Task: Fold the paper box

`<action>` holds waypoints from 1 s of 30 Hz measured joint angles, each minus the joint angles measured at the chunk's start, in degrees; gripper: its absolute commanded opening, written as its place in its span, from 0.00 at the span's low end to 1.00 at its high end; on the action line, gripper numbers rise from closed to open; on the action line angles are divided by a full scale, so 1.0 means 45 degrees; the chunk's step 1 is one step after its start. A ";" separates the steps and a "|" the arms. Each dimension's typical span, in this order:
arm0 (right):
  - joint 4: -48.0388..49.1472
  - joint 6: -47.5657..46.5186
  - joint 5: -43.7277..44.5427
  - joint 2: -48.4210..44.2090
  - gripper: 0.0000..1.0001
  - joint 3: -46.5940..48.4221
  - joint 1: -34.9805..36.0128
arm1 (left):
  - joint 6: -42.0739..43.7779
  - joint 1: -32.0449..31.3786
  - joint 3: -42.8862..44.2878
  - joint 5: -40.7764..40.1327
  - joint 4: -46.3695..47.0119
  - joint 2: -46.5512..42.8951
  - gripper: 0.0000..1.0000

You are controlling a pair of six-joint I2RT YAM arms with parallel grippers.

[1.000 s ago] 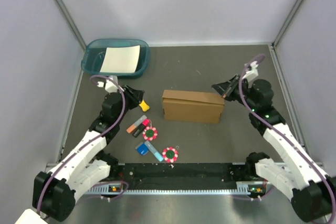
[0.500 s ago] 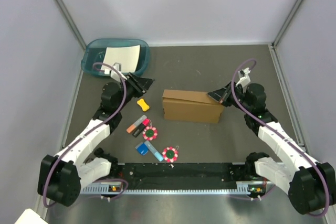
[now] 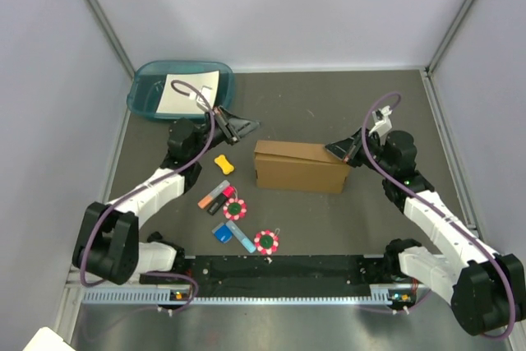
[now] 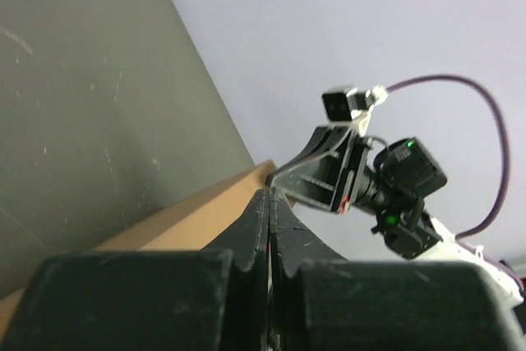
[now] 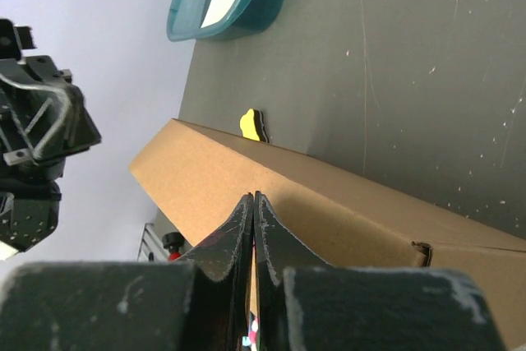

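The paper box (image 3: 300,167) lies on the dark desk (image 3: 370,104) between the two tools. It already looks like a closed brown block with its long side across the view. The right tool (image 3: 334,150) has its fingers pressed together and holds nothing. Its tip is at the top right corner of the box, but whether it touches the cardboard cannot be told. The left tool (image 3: 251,127) also has its fingers together and is empty. The box is in front of this tool and a little lower, apart from it. A small yellow piece (image 3: 223,163) lies on the desk below the left tool, and the teal tray (image 3: 148,103) with a white sheet (image 3: 187,93) is behind it.

The danger here is probably a push from one side only. If the right tool presses on the corner while the left one gives no support, the light box may slide toward the yellow piece. A flap may also open again, and too hard a press could dent the top.
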 measured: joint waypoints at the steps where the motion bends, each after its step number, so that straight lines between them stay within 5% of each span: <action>1: 0.0010 -0.0019 -0.0010 0.0019 0.00 0.0000 0.0000 | 0.0005 -0.0029 -0.0078 0.0204 0.0107 0.0136 0.00; 19: -0.0087 -0.0243 -0.0126 0.0219 0.00 0.0053 -0.0010 | 0.1375 -0.0491 -0.1783 0.1020 -0.0219 0.0087 0.01; 30: -0.0233 -0.0413 0.0010 0.0180 0.00 0.0102 -0.0010 | 0.0588 -0.0491 0.0850 0.1200 -0.1151 -0.0549 0.00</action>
